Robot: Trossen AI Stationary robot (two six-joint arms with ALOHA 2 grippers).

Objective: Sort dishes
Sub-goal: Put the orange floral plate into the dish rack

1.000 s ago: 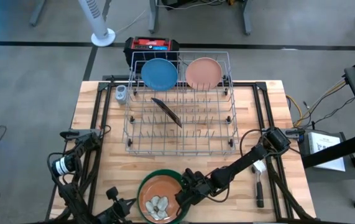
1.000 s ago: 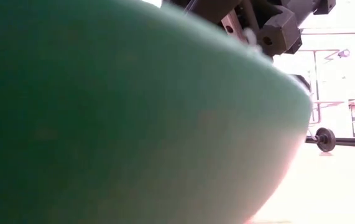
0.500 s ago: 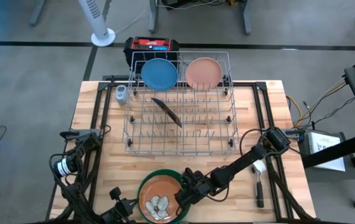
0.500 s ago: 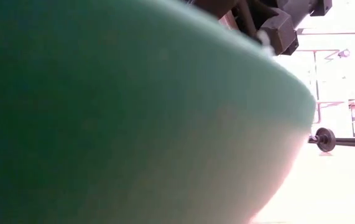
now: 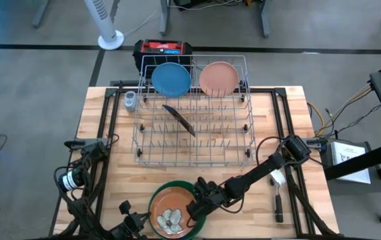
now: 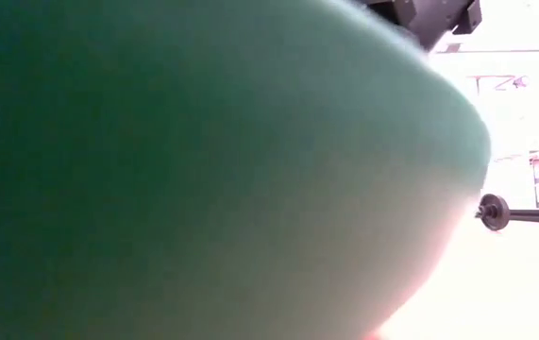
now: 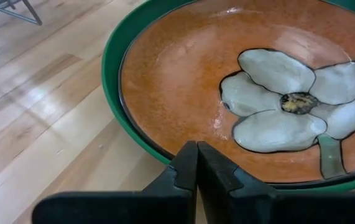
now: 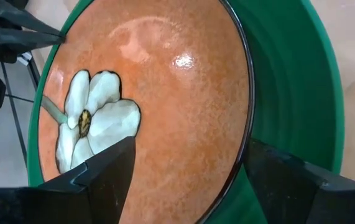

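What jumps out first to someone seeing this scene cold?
Probably the dark orange-brown plate with a white flower, nested in the larger green plate at the table's near edge, with the open right gripper straddling the orange plate's rim and the shut left gripper just beside the green one. Next, the light blue plate and pale pink plate standing upright at the far end of the grey wire rack.

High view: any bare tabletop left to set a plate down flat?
Yes: the wood strip between the rack and the green plate, and the table's left edge beside the rack. Crowded: front centre, where the right gripper straddles the orange plate; right edge holds the spatula.
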